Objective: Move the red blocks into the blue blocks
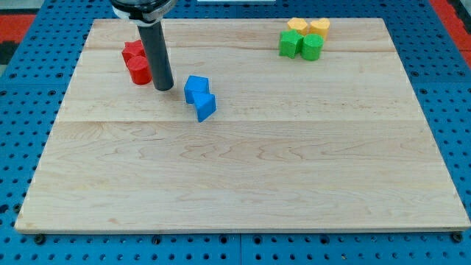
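A pale wooden board (pixel 243 177) lies on a blue perforated table (pixel 22 118); toward the board's one o'clock corner sit four small blocks in a tight cluster: two yellow blocks (pixel 308 26) at twelve o'clock of two green blocks (pixel 300 46), all touching or nearly so.

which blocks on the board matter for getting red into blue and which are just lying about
Part of the job:
- red blocks, two touching, at the view's upper left
- blue blocks, two touching, right of the reds
- my tip, between the reds and the blues

Just lying about:
- yellow blocks, top right
- green blocks, just below the yellows
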